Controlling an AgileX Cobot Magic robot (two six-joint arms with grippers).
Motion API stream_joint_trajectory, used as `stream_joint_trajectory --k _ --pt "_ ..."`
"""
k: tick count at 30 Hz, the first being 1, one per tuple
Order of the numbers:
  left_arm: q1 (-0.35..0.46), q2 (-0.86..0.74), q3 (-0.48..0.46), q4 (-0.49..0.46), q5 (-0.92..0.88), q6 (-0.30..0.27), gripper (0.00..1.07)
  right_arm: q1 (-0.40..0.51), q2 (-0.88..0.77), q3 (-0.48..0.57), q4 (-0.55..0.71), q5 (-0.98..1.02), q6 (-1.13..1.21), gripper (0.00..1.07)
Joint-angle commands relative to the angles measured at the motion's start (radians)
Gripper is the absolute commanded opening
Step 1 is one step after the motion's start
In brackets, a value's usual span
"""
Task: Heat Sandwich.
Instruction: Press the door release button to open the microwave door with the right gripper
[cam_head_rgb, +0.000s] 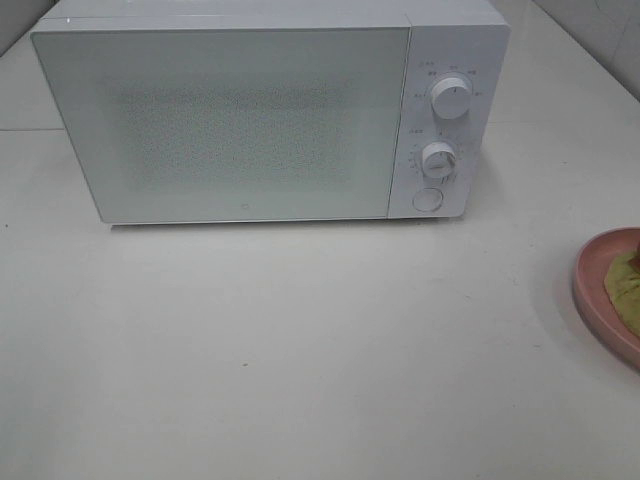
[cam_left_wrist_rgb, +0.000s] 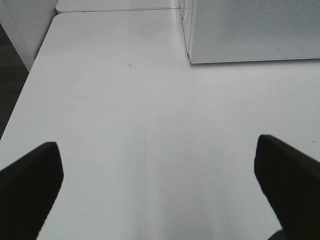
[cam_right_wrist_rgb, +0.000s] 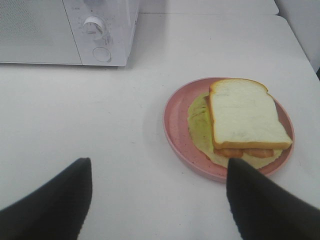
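While the sandwich (cam_right_wrist_rgb: 247, 117) is sitting on the pink plate (cam_right_wrist_rgb: 172, 125) right of the shut microwave (cam_head_rgb: 220, 120), I am hovering the left fingers (cam_left_wrist_rgb: 30, 185) and right fingers (cam_right_wrist_rgb: 50, 200) spread wide and empty, judging that opening the door is coming first.

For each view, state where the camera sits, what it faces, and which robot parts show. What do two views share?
Exterior high: mounted high, facing microwave and table; no robot shows.
Left wrist: on left arm, facing table; open left end effector shows.
Right wrist: on right arm, facing sandwich on pink plate; open right end effector shows.
All share the microwave.
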Motion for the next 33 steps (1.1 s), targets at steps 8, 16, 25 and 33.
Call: stream_joint_trajectory --k 8,16,25,33 --pt "0.000 -0.008 0.002 -0.006 -0.001 -0.001 1.02 0.005 -0.018 0.001 -0.003 -0.011 -0.004 0.74" --pt "0.000 -0.008 0.002 -0.006 -0.001 -0.001 1.02 0.005 -0.018 0.000 -0.003 -0.014 -0.004 0.74" --pt "0.000 -0.008 0.002 -0.006 -0.001 -0.001 1.02 0.005 -0.006 -0.054 -0.001 -0.138 -0.004 0.74" --pt "0.000 -0.008 0.002 -0.006 -0.001 -0.001 1.02 0.005 0.105 -0.054 -0.003 -0.170 -0.004 0.74"
